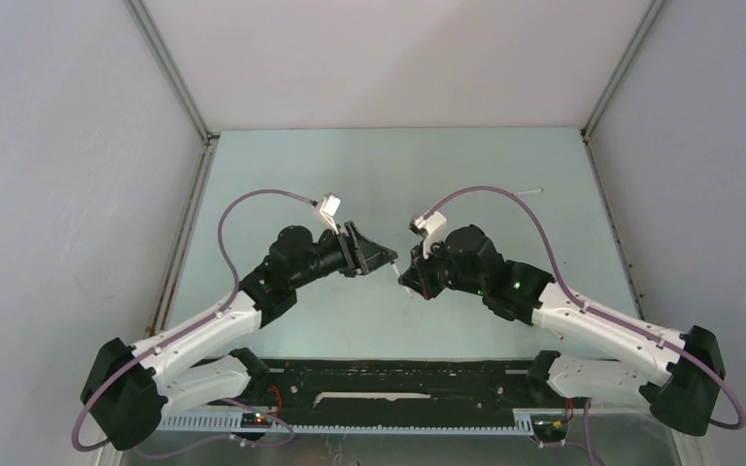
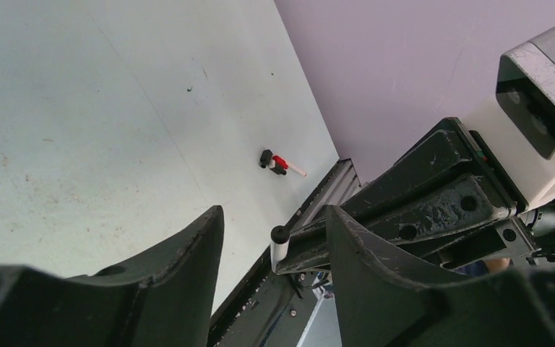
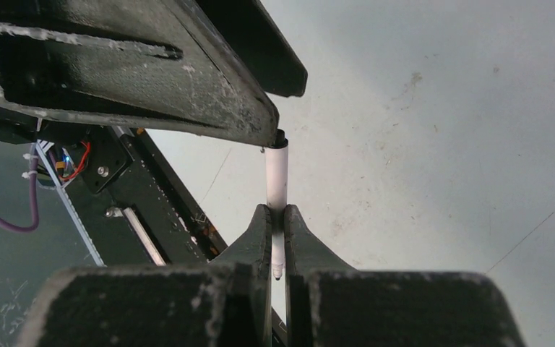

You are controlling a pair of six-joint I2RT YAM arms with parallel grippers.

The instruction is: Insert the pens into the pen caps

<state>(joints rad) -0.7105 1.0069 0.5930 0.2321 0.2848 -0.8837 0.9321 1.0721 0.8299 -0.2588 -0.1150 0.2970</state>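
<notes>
Clamping one pen (image 3: 276, 173), the right gripper (image 3: 276, 215) holds its uncapped black end between the left gripper's (image 2: 274, 220) parted, empty fingers; another pen (image 2: 280, 163) lies far beyond them, capping unclear.

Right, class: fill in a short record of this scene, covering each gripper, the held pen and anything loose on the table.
right gripper: shut on the pen
left gripper: open, jaws either side of the pen's uncapped black end
pen cap: none on the held pen
loose pen: lying on the table, black and red at one end
</notes>
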